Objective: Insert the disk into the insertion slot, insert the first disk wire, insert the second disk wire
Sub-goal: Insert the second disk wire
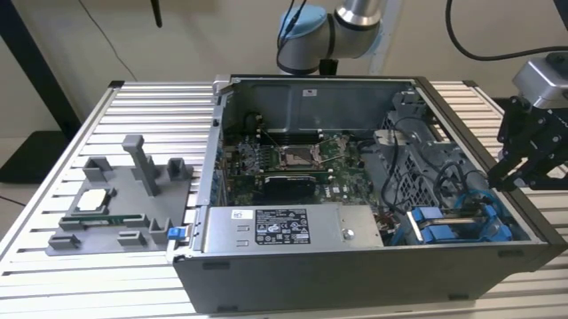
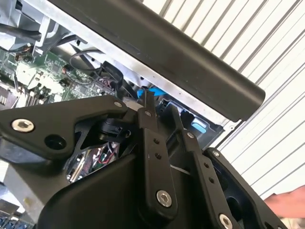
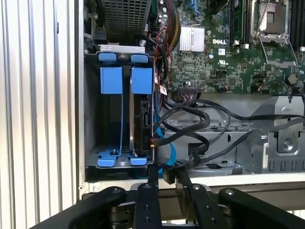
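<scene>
Gripper (image 3: 167,178) open above black wire plug (image 3: 168,173), just beside slot (image 3: 142,80) w/ disk (image 3: 141,119) seated. Plug prob. light, rigid; cable (image 3: 198,151) springy: grip plug body, not cable.

Disk (image 3: 141,119) label hidden; arm (image 1: 357,14) cut off by exterior view's edge.

Open computer case (image 1: 355,279) is sitting on the slatted table (image 1: 53,279), motherboard (image 1: 293,166) lying bare inside, grey power-supply box (image 1: 284,229) hugging its near wall. On the exterior view's left, a grey fixture (image 1: 124,193) is holding a processor chip (image 1: 93,199) and memory stick (image 1: 102,220). Black cables (image 3: 200,124) are snaking beside the board.
</scene>
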